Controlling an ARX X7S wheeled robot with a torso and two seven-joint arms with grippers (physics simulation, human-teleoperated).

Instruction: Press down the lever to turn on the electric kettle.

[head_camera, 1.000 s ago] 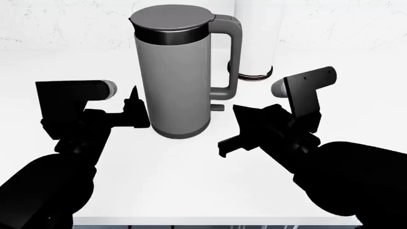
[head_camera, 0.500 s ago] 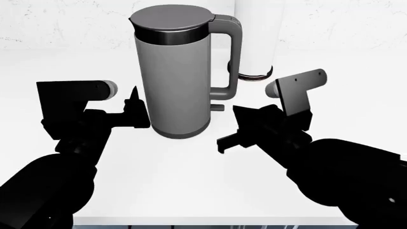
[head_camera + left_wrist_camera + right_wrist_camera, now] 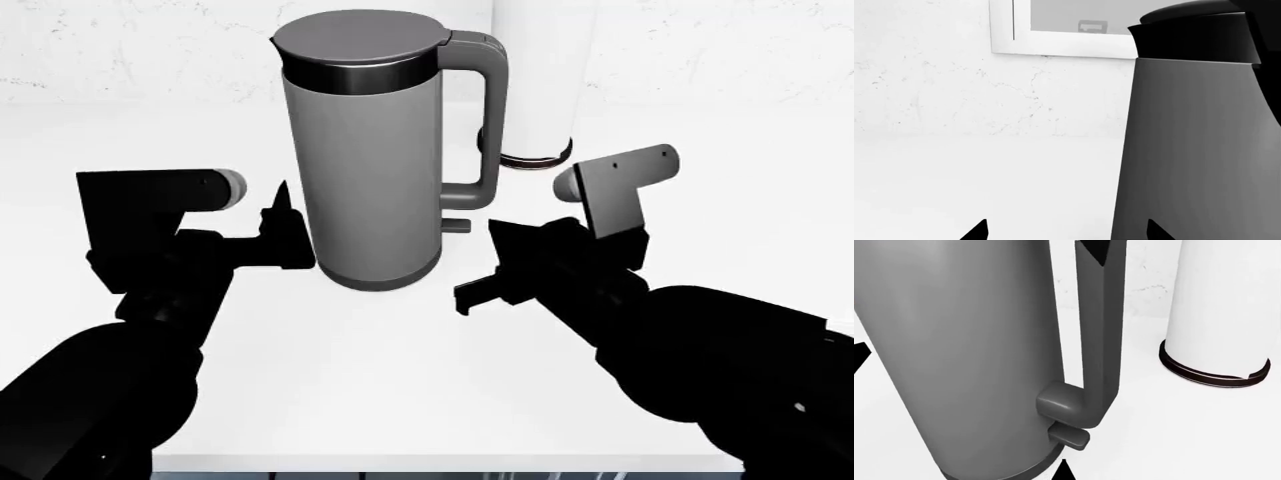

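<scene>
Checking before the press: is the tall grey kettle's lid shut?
Shut: the flat grey lid sits flush on the tall grey cylindrical kettle.

1. The place reads as a plain kitchen-like room in a simulator's render.
2. A tall matte grey electric kettle (image 3: 363, 150) stands on a flat white counter (image 3: 400, 370).
3. A white cylinder with a dark base ring (image 3: 1217, 315) stands just behind it.
4. The white plastered wall (image 3: 934, 90) carries a white-framed window (image 3: 1054, 30).
</scene>
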